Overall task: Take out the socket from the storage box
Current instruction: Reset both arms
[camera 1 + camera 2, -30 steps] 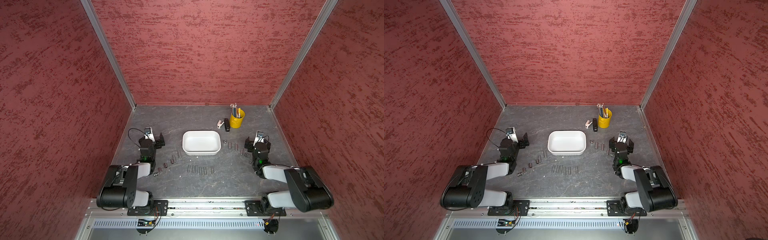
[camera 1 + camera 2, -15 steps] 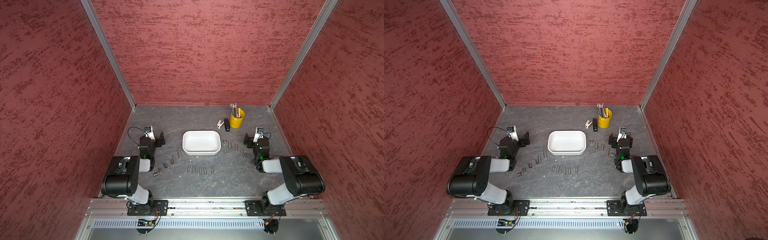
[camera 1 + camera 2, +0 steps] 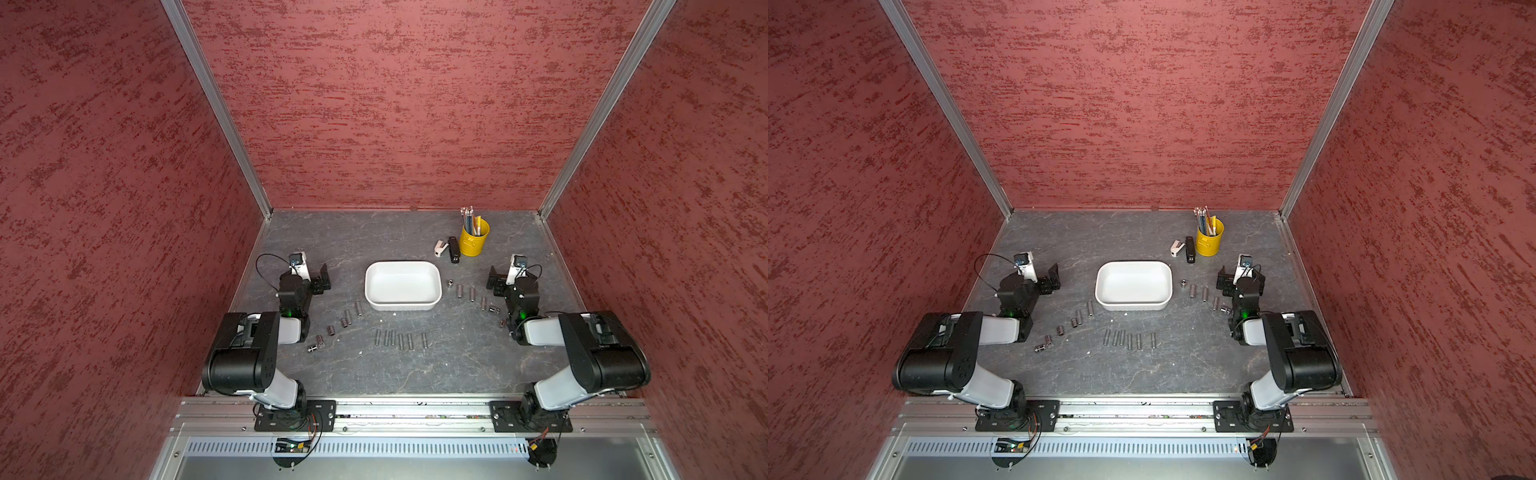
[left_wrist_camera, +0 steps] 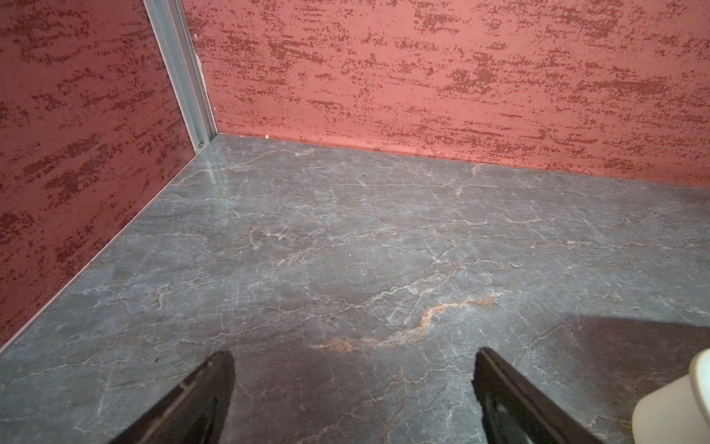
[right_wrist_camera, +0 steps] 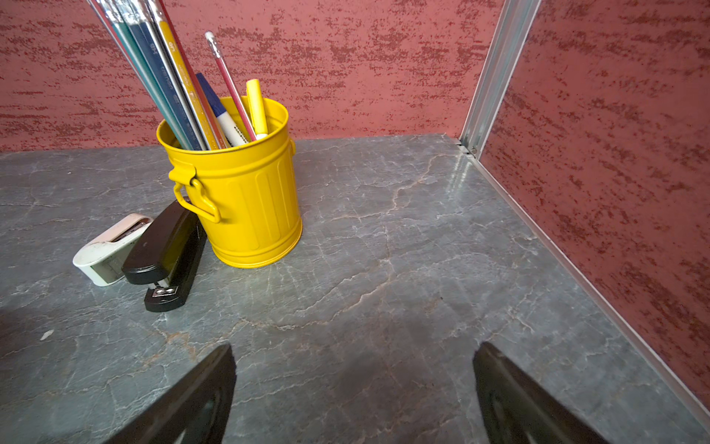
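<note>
The white storage box sits mid-table, and its inside shows bare white in both top views. Several dark metal sockets lie on the table around it: a slanted line to its left, a row in front and a curve to its right. My left gripper rests open left of the box, over bare table. A corner of the box shows beside it. My right gripper stands open to the right, beyond the sockets, holding nothing.
A yellow pencil bucket stands at the back right, with a black stapler and a small white stapler beside it. Red walls close in three sides.
Both arms have shifted a little, their big elbow links moving forward and inward, still out to the sides of the bases. The grippers stay open near the same spots by the box.
</note>
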Robot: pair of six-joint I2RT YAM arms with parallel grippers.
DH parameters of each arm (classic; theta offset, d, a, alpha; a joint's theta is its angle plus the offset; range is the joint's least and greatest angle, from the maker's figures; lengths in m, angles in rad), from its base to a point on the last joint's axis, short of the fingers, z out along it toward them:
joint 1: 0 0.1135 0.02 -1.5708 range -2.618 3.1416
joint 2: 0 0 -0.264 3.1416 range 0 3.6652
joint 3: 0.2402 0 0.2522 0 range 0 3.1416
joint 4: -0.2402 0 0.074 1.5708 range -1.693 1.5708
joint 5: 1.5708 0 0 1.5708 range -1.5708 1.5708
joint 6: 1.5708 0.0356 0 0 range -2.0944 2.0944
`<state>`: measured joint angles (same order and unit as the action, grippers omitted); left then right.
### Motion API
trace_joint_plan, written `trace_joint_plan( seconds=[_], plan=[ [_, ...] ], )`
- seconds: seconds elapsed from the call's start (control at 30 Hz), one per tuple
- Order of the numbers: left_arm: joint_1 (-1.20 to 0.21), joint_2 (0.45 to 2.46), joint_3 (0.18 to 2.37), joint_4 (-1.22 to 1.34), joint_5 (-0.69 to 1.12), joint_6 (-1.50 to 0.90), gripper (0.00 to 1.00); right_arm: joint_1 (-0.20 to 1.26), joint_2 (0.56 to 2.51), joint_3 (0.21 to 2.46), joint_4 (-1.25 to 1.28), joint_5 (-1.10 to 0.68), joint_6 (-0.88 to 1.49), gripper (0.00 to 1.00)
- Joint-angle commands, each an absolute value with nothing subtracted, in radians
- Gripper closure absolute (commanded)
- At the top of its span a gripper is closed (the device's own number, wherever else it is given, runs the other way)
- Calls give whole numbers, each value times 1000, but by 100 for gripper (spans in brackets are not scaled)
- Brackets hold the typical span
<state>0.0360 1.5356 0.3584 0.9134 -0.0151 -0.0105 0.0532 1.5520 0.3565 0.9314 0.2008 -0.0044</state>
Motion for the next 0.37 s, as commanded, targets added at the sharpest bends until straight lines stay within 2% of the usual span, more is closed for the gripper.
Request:
trace_joint_plan(
  seconds=[0.0, 0.33],
  plan=[
    [32, 1537, 370, 920, 0, 0, 0, 48, 1554, 370, 960, 181, 4, 1],
    [32, 1536, 369, 920, 0, 0, 0, 49, 1553, 365, 967, 181, 4, 2]
  ],
)
